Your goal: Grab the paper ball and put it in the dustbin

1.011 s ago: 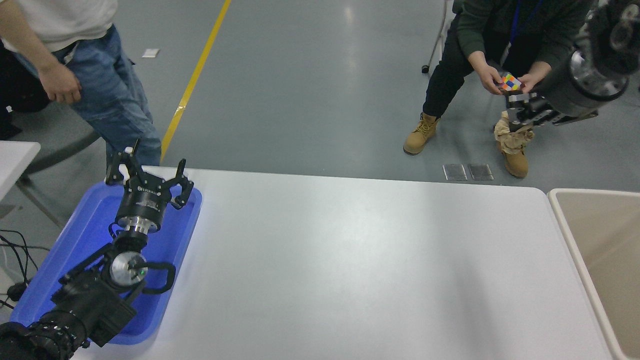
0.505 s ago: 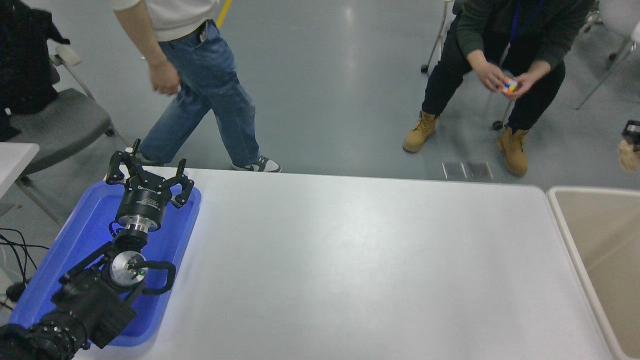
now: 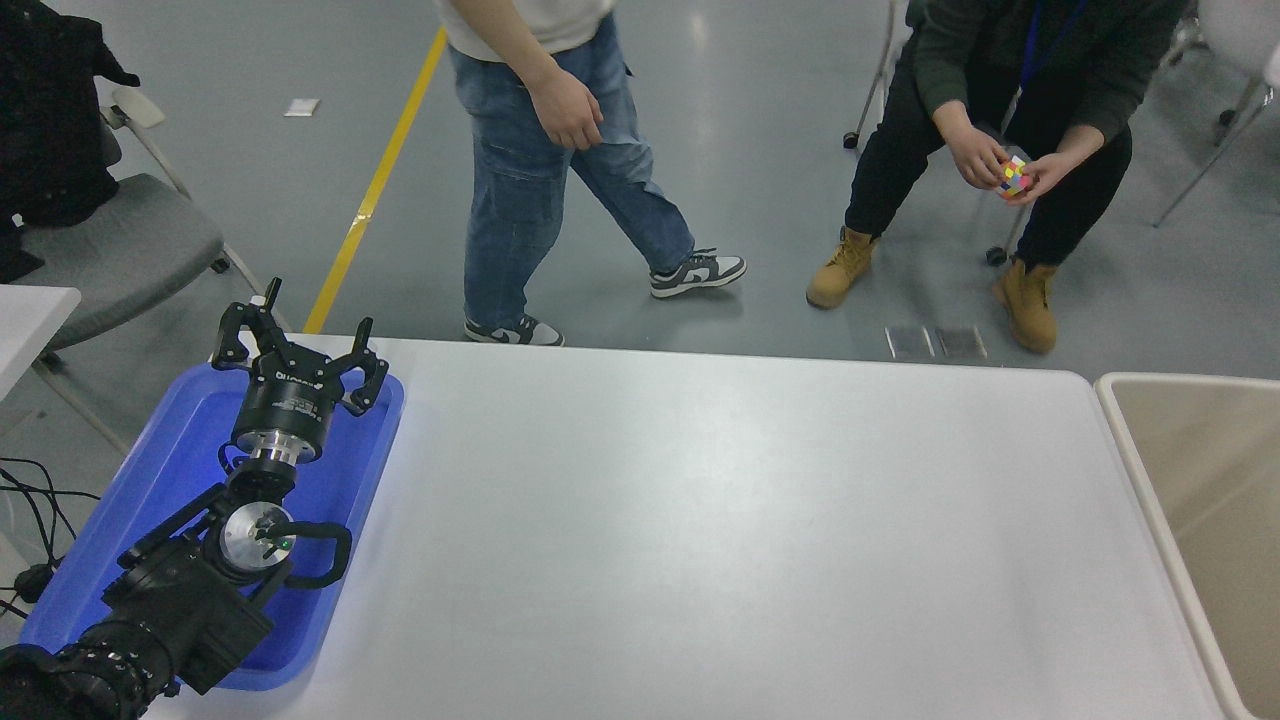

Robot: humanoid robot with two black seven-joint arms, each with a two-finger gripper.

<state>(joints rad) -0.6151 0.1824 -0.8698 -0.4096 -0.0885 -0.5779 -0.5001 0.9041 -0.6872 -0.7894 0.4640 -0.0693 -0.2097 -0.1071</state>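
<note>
The beige dustbin (image 3: 1160,500) with its pale cream rim stands at the table's right edge, partly cut off by the picture. The paper ball is out of view. My right arm and its gripper are out of view too. My left gripper (image 3: 297,350) is parked open and empty over the blue tray (image 3: 330,490) at the lower left.
A seated person at the top right holds a small multicoloured puzzle cube (image 3: 1014,177) in both hands. A person in jeans (image 3: 540,170) walks past the table's far side. A grey chair (image 3: 110,245) stands at the far left. Cables (image 3: 30,510) lie left of the tray.
My right gripper, shut on the paper ball, moved right and left the picture with it. The person in jeans walked from the left to the top middle. The left arm has not moved.
</note>
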